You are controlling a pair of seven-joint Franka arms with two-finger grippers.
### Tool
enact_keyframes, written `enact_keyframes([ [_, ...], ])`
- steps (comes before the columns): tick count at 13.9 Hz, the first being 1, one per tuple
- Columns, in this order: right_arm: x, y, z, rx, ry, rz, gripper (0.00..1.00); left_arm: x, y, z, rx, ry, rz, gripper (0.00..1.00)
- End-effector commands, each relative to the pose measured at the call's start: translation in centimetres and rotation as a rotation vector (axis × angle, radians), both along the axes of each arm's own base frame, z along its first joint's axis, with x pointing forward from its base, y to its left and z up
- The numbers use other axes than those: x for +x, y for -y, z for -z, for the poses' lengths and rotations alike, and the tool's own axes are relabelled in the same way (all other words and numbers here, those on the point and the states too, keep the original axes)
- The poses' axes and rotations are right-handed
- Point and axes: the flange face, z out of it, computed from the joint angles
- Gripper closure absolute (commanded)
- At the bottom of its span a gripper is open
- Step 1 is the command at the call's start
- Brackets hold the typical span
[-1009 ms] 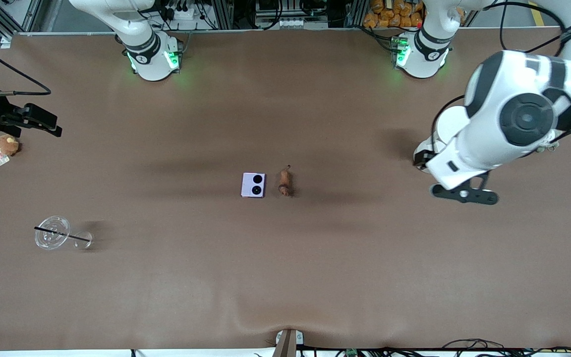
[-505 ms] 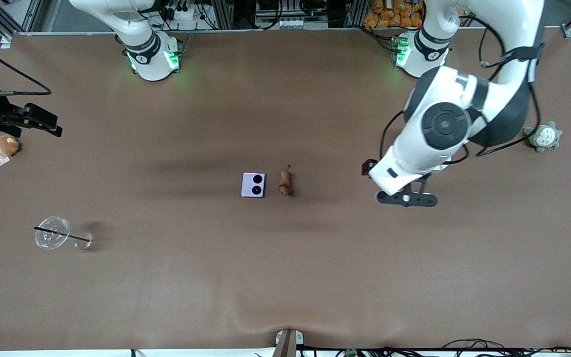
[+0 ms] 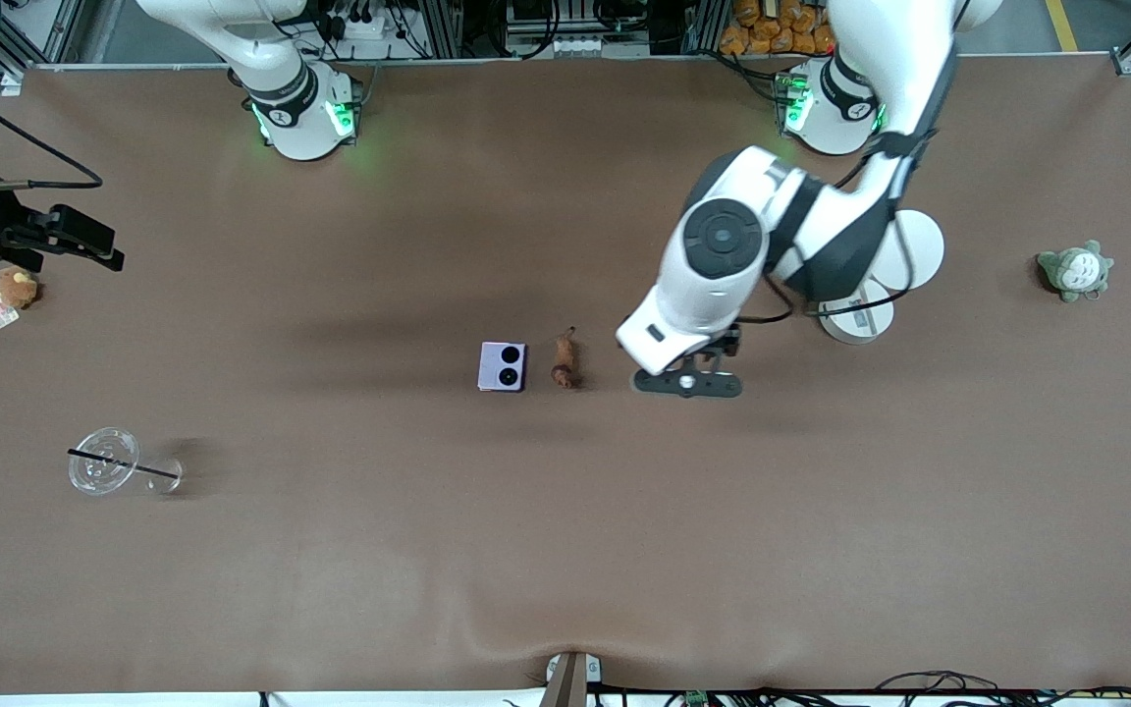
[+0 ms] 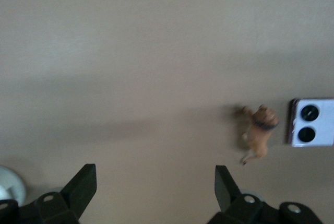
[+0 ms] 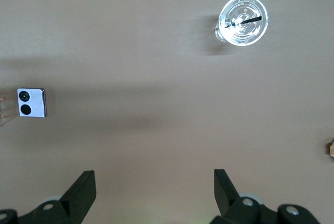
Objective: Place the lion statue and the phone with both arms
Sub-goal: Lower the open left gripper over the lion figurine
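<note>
The lion statue [image 3: 565, 361], a tiny orange-brown figurine, lies mid-table beside the phone [image 3: 503, 366], a pale lilac square with two black camera rings. The phone lies on the right arm's side of the lion. My left gripper [image 3: 688, 384] hangs open over bare table just past the lion, toward the left arm's end. In the left wrist view its fingers [image 4: 155, 174] frame bare table, with the lion [image 4: 258, 136] and phone [image 4: 312, 129] off to one side. My right gripper [image 5: 155, 182] stands open and empty, high over the table; the phone [image 5: 32, 103] shows far off.
A clear cup with a black straw [image 3: 104, 460] lies toward the right arm's end. A brown plush with a tag [image 3: 14, 288] sits at that table edge. A grey-green plush [image 3: 1076, 270] sits at the left arm's end. A white round container [image 3: 855, 319] stands beside the left arm.
The left arm has swept from its end of the table toward the middle, bringing its open gripper close beside the lion. The right arm, lion and phone have not moved.
</note>
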Motion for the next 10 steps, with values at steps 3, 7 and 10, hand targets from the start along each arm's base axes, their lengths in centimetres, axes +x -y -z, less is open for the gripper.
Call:
enact_keyframes([
  [3, 0.1, -0.5, -0.1, 0.0, 0.002, -0.009, 0.0, -1.3, 5.2, 4.1, -0.02, 0.047, -0.028, 0.0],
  [7, 0.0, -0.5, -0.2, 0.0, 0.004, -0.008, 0.0, -3.1, 8.8, 7.3, -0.029, 0.065, -0.073, 0.0],
  [10, 0.0, -0.5, -0.2, 0.0, 0.004, -0.009, 0.0, -2.7, 9.6, 9.1, -0.002, 0.092, -0.076, 0.0],
])
